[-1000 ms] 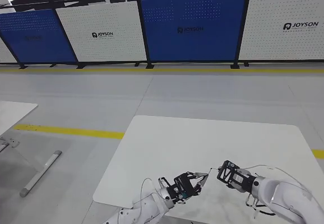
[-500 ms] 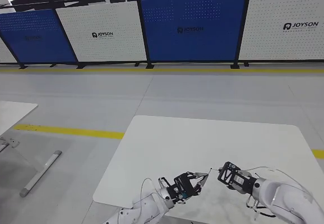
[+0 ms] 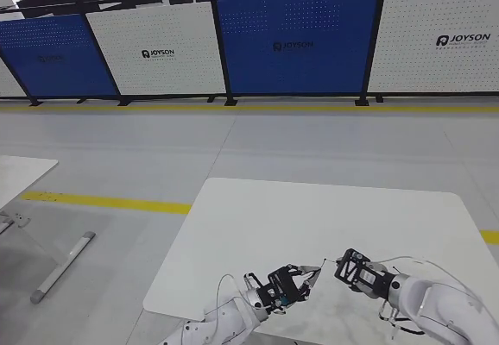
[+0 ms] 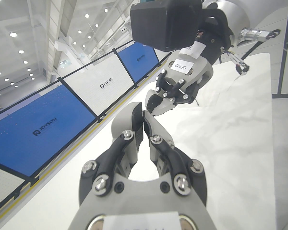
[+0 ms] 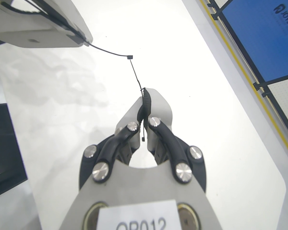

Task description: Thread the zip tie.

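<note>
over the white table (image 3: 258,216), near its front edge, the two grippers meet almost tip to tip. the left gripper (image 4: 143,117) has its fingers pressed together, and the black zip tie (image 5: 129,57) comes out from its tips in a shallow curve to the small square head. from the head a thin strap runs on to the right gripper (image 5: 144,96), whose pads are closed tight on it (a short end pokes out behind the pads, between the fingers). the tie is held above the table, between the two grippers. whether the strap passes through the head cannot be told. beyond the table's far edge a yellow line (image 3: 103,203) crosses the floor, and blue and white panels (image 3: 293,43) stand farther back.
</note>
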You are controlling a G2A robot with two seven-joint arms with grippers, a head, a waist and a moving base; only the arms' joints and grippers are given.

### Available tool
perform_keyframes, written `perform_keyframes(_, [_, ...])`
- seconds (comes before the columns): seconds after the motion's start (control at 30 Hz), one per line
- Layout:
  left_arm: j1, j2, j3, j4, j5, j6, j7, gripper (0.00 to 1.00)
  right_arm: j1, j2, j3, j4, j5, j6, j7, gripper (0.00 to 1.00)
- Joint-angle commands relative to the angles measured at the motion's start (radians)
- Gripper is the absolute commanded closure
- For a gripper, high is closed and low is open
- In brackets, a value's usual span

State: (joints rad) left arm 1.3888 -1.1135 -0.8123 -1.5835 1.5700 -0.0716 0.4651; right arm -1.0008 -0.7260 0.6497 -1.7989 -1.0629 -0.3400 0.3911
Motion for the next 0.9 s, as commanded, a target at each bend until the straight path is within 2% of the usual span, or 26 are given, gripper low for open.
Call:
perform_keyframes(0.0, [0.000,0.000,0.000,0.000,0.000,0.000,0.000,1.00,0.003,-0.001,-0.004,-0.001,0.000,0.000,0.004,1.00])
perform_keyframes(0.57, [0.001,-0.001,0.002,-0.009,0.000,0.004,-0.009,1.00,0.036,0.010,-0.041,-0.001,0.039,0.000,-0.002,1.00])
perform_keyframes(0.87, [-0.005,0.005,0.015,-0.010,0.000,0.010,-0.015,1.00,0.057,0.022,-0.060,0.012,0.059,0.000,-0.022,1.00])
